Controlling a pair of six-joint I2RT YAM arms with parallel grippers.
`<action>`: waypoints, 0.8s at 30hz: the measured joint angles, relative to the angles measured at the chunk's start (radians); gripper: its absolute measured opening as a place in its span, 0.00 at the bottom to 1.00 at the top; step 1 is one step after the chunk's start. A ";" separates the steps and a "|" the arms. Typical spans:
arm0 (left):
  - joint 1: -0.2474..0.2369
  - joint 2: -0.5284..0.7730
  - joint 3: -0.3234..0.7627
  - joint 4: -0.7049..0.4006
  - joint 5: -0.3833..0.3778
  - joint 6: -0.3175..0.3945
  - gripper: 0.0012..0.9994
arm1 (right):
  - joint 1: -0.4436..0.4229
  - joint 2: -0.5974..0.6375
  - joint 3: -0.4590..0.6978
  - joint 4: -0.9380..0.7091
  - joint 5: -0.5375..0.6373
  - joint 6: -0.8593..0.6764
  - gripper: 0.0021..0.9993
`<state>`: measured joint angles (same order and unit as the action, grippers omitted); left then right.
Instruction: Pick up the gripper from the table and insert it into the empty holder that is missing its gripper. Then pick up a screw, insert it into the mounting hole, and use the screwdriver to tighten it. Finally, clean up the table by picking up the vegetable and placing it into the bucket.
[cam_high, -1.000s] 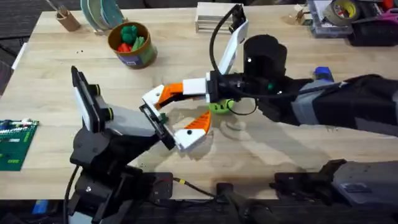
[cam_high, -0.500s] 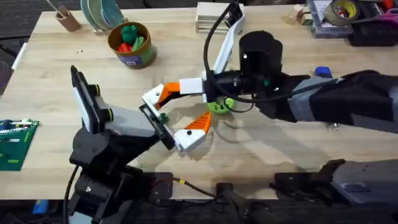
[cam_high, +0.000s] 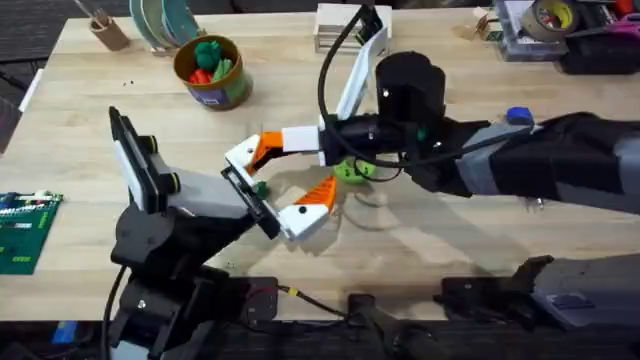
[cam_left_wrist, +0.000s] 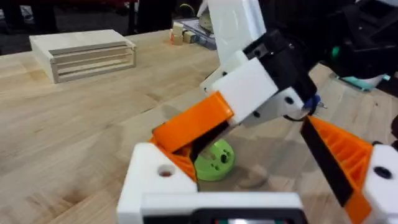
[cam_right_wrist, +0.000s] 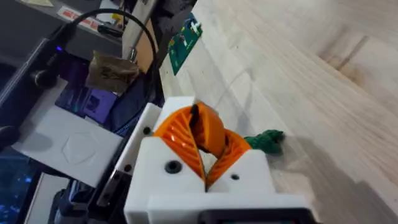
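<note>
My right gripper (cam_high: 258, 150) reaches in from the right and is shut on the small orange gripper wedge (cam_right_wrist: 199, 127). It holds the wedge against the white holder (cam_left_wrist: 155, 180), the bare finger of my left gripper (cam_high: 283, 180). My left gripper stands open; its other finger carries an orange ribbed pad (cam_left_wrist: 339, 158). The dark green vegetable (cam_high: 260, 188) lies on the table just under both grippers, also in the right wrist view (cam_right_wrist: 266, 140). The bucket (cam_high: 212, 70) stands at the back left with red and green toys inside. The blue screwdriver (cam_high: 518, 117) peeks out behind my right arm.
A lime-green ring disc (cam_high: 352, 170) lies under my right wrist. A slatted wooden box (cam_high: 345, 25) sits at the back centre and a brown pencil cup (cam_high: 108, 32) at the back left. A green circuit board (cam_high: 25, 230) is at the left edge. Clutter with a tape roll (cam_high: 550, 18) fills the back right.
My right arm has slid a little to the left, bringing the orange wedge closer onto the white holder. The left arm has barely moved.
</note>
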<state>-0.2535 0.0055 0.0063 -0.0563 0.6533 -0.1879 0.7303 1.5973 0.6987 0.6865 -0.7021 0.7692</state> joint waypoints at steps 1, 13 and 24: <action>0.000 0.000 0.000 0.000 0.000 0.000 0.99 | 0.001 0.000 0.000 0.000 0.001 0.000 0.01; 0.000 0.000 0.000 0.000 0.029 -0.002 0.99 | -0.038 0.001 0.011 -0.054 -0.108 0.000 0.14; -0.052 0.000 0.000 -0.009 0.230 0.012 0.99 | -0.057 0.026 0.014 -0.070 -0.375 -0.013 0.92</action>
<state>-0.3054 0.0055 0.0063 -0.0657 0.8828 -0.1763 0.6730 1.6228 0.7124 0.6170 -1.0770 0.7567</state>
